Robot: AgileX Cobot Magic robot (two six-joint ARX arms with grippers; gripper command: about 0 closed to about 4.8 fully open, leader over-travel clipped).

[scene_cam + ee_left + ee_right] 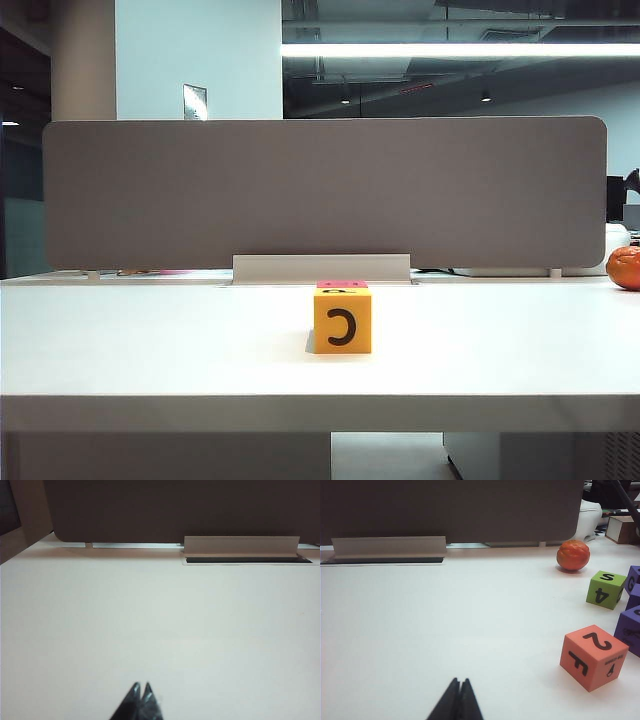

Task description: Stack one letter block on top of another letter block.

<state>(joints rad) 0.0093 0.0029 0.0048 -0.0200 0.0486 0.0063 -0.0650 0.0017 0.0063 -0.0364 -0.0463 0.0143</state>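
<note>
In the exterior view the yellow-orange letter block [342,321] stands on the white table [150,340] near the middle, with a black "C" on the face toward the camera. Directly behind its top edge only a thin strip of the pink-red letter block [342,284] shows; the rest is hidden by the yellow one. Neither block appears in the wrist views. My left gripper [141,685] is shut and empty over bare table. My right gripper [460,681] is likewise shut with nothing in it. Neither arm shows in the exterior view.
A grey divider panel [320,190] with a metal bracket [321,268] closes the table's far side. In the right wrist view an orange ball [573,555], a green block [606,589], an orange-red block marked "2" and "F" [593,657] and purple blocks [630,625] lie aside.
</note>
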